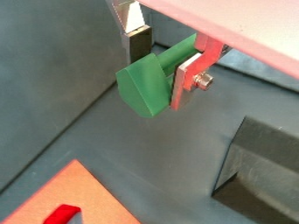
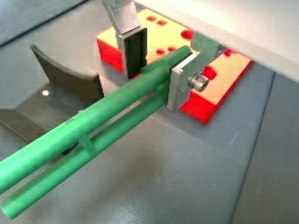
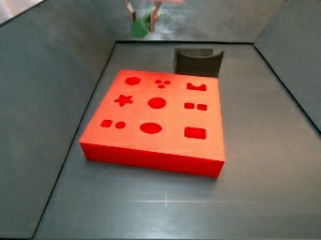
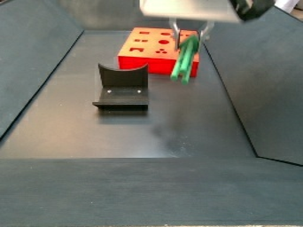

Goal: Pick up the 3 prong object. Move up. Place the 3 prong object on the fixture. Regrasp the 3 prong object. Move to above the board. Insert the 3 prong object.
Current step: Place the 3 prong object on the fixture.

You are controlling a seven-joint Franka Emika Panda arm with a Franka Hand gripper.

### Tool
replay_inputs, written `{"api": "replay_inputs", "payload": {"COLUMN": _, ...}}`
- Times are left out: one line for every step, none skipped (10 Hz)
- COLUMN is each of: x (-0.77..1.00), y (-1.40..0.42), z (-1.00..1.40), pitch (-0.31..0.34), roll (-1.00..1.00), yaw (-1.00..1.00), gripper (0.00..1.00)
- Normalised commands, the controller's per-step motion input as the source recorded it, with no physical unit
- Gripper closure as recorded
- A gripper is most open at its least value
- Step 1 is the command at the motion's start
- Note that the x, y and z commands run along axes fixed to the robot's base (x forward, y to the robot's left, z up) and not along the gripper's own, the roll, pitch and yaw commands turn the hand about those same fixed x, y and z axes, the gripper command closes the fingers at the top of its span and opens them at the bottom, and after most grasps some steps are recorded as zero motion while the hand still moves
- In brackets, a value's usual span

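One slender green plastic three-prong piece (image 2: 100,144), likely light, rigid, slippery: your gripper (image 2: 158,66) clamps its upper end, aloft between red board (image 4: 148,44) and dark notched fixture (image 4: 120,86). You should avoid the thin prongs.

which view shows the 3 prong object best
A wrist view: the 3 prong object shows full length, prongs visible, clamped in the gripper. Another wrist view shows only its end; a side view shows it hanging small; in another it is barely visible.
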Motion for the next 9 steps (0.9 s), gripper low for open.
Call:
{"api": "replay_inputs", "payload": {"x": -0.01, "y": -0.01, "z": 0.84, "pitch": 0.032, "roll": -0.06, "yaw": 0.02, "gripper": 1.0}}
{"api": "replay_inputs", "payload": {"x": -0.01, "y": -0.01, "z": 0.67, "pitch": 0.04, "roll": -0.07, "yaw": 0.02, "gripper": 1.0}}
{"api": "replay_inputs", "payload": {"x": 0.0, "y": -0.01, "z": 0.45, "pitch": 0.051, "roll": -0.08, "yaw": 0.01, "gripper": 1.0}}
{"api": "replay_inputs", "payload": {"x": 0.01, "y": -0.01, "z": 0.28, "pitch": 0.064, "roll": -0.09, "yaw": 0.01, "gripper": 1.0}}
{"api": "replay_inputs", "payload": {"x": 1.0, "y": -0.12, "z": -0.42, "pitch": 0.021, "roll": -0.16, "yaw": 1.0, "gripper": 1.0}}
{"api": "replay_inputs", "payload": {"x": 1.0, "y": -0.11, "z": -0.45, "pitch": 0.025, "roll": -0.16, "yaw": 1.0, "gripper": 1.0}}
{"api": "replay_inputs", "payload": {"x": 1.0, "y": -0.09, "z": -0.4, "pitch": 0.027, "roll": -0.11, "yaw": 0.7, "gripper": 1.0}}
{"api": "replay_inputs", "payload": {"x": 1.0, "y": -0.08, "z": -0.35, "pitch": 0.032, "roll": -0.09, "yaw": 0.46, "gripper": 1.0}}
{"api": "replay_inputs", "payload": {"x": 1.0, "y": -0.08, "z": -0.3, "pitch": 0.044, "roll": -0.08, "yaw": 0.29, "gripper": 1.0}}
